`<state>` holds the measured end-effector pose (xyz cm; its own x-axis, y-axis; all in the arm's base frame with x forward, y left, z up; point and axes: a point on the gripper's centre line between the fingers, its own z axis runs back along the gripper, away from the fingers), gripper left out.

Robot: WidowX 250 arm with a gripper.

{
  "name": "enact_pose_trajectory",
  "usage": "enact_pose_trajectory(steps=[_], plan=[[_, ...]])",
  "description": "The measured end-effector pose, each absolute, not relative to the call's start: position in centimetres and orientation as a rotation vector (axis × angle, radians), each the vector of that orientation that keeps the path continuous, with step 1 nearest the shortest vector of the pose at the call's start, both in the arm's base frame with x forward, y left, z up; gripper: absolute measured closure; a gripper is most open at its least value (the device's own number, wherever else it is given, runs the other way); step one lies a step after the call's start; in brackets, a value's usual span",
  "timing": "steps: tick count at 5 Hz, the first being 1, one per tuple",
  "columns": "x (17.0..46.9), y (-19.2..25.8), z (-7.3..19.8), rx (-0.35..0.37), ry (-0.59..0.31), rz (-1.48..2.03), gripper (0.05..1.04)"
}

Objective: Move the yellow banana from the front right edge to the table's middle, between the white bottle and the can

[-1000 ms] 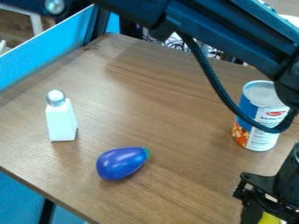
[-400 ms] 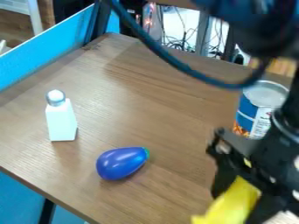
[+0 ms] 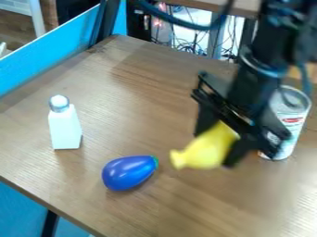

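Right of centre, one yellow object (image 3: 207, 147) is held by one gripper (image 3: 215, 146); one bottle (image 3: 65, 127), one eggplant (image 3: 128, 173) and one can (image 3: 289, 121) are set on a wooden table (image 3: 142, 99), a blue panel (image 3: 46, 55) upper left.

Likely lab: robot arm (image 3: 267, 51) over brown table (image 3: 136, 118), blue partition (image 3: 53, 52), tangled cables (image 3: 193, 45) behind.

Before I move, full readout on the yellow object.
The yellow object is smooth, plastic-looking, with a rounded body narrowing to a knobbed end. It's gripped between the fingers of the tool, tilted, knobbed end down and left in view, toward the blue eggplant but apart from it. It looks raised off the table. The fingers hide part of its body.
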<state>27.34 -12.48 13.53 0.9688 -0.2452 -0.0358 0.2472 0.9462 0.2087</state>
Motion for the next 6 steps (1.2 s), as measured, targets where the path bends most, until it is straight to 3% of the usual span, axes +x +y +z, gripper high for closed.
enact_pose_trajectory(steps=[2,3,6], plan=[[31.2,-5.1,14.7,0.178,-0.016,-0.135,0.472],[32.7,-3.3,14.1,0.131,0.003,-0.048,0.472],[37.2,-2.9,7.4,0.170,0.044,0.074,0.472]])
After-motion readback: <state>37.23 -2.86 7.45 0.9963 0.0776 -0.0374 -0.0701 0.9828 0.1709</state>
